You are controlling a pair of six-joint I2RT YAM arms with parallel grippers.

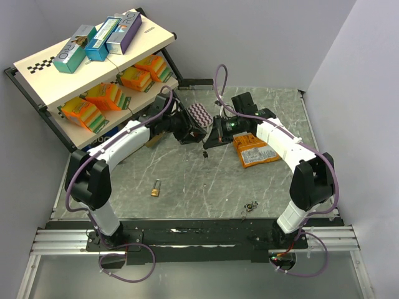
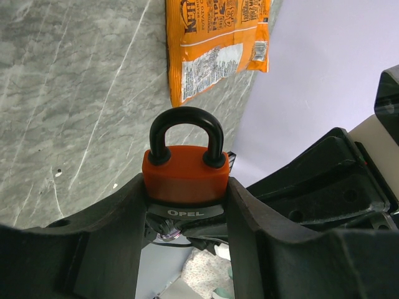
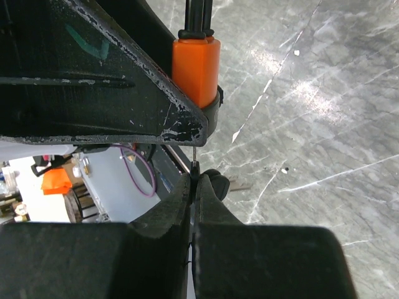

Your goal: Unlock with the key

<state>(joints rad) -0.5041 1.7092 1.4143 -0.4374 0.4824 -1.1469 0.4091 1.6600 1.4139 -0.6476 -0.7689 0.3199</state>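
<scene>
Now my left fingers (image 2: pixel 112 249), about half open, clamp the orange padlock (image 2: pixel 185 174), while my right fingers (image 3: pixel 249 249) pinch shut on the key (image 3: pixel 195 156) at its base.

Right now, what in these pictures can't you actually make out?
Keyhole of the orange padlock: left wrist view, shadowed inside the left gripper.
Key: right wrist view, only a thin tip shows above the shut right gripper; whether it's inserted is hidden.
Small metal thing on the table: top view, too small.
</scene>
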